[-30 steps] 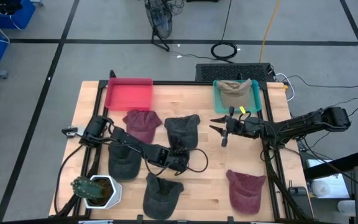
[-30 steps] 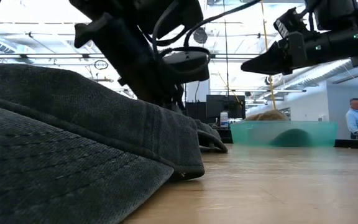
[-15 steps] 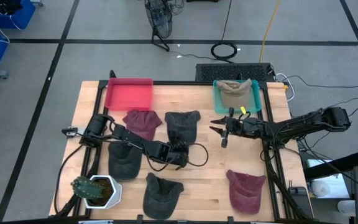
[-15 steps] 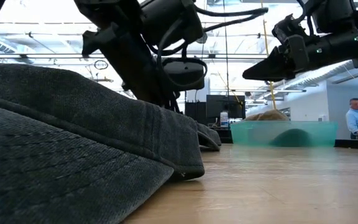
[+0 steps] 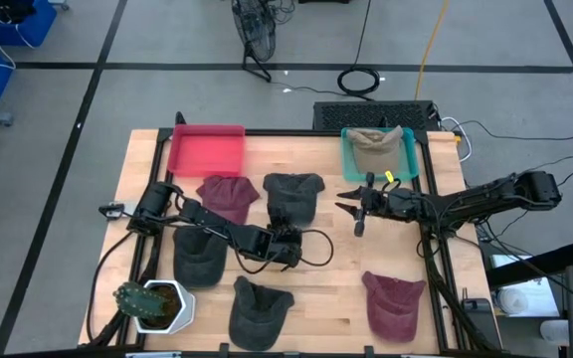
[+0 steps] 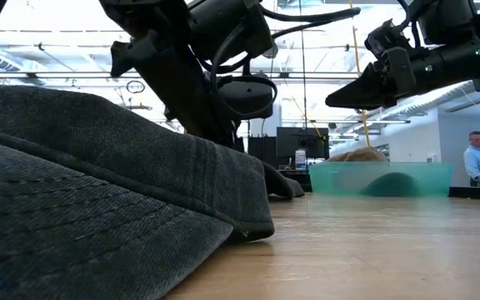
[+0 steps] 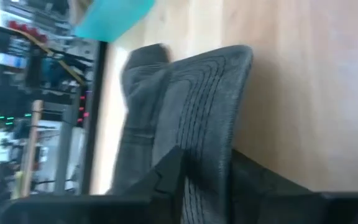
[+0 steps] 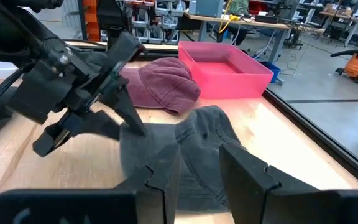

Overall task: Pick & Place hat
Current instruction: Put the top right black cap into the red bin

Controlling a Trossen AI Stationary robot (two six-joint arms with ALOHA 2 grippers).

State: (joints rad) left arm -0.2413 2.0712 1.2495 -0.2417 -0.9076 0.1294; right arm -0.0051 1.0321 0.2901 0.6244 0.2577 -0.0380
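L gripper (image 5: pixel 285 239) sits low at table centre, fingers pinched on the brim of the dark grey cap (image 5: pixel 292 195); the L wrist view shows the brim (image 7: pixel 210 112) running down between both fingers, so it is clenched on the cap. The cap lies mid-table, just beside the maroon cap (image 5: pixel 227 196), with the red tray (image 5: pixel 206 149) behind them. R gripper (image 5: pixel 357 207) hovers above the table near the teal tray (image 5: pixel 411 159), which already holds a tan cap (image 5: pixel 376 145); its fingers stand apart w/ nothing between them in the R wrist view, so it is released.

Risks:
- Grip is only on the brim edge. Soft fabric could slip out on lift, or the crown could sag and drag across the wood.
- The trailing crown may snag the maroon cap next to it and shift it.
- R arm waits close by; a path toward the teal tray could clip it.
- 4 other caps on the table crowd any low carry.

Vs 1 s ago: the grey cap now has its brim held between L gripper's fingers. L gripper went from wide to pinched. L arm shifted slightly. R arm unchanged. Other caps, the cactus pot (image 5: pixel 157 303) and both trays are the same.
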